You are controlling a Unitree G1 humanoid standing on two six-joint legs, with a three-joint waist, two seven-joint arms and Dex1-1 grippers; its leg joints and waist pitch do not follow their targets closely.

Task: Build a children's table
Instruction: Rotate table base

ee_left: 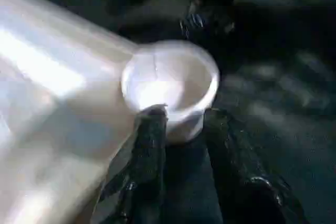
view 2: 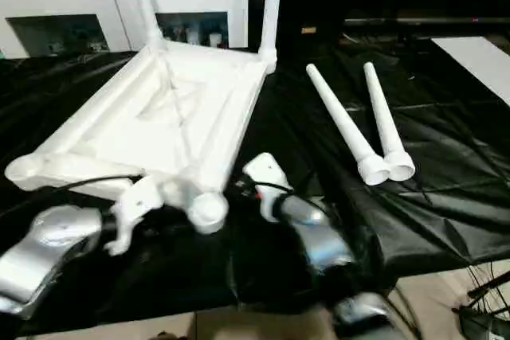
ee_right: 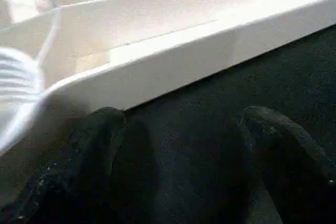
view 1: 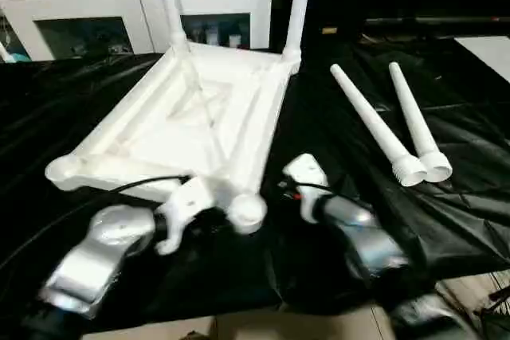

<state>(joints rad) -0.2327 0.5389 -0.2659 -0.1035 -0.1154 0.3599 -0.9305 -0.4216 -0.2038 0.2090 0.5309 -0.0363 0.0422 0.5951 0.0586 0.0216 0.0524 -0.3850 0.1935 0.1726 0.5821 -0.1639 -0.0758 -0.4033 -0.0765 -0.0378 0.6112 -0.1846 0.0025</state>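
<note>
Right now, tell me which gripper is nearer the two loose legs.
Right. The right gripper sits beside the tabletop's near edge, closer to the loose legs. The left gripper is at the near corner socket.

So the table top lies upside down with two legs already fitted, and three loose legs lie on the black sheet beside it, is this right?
Not quite. Beside the table top lie two loose legs, not three, side by side on the black sheet. The left eye view shows this. The rest holds: the top is upside down and two fitted legs stand up from its far corners.
</note>
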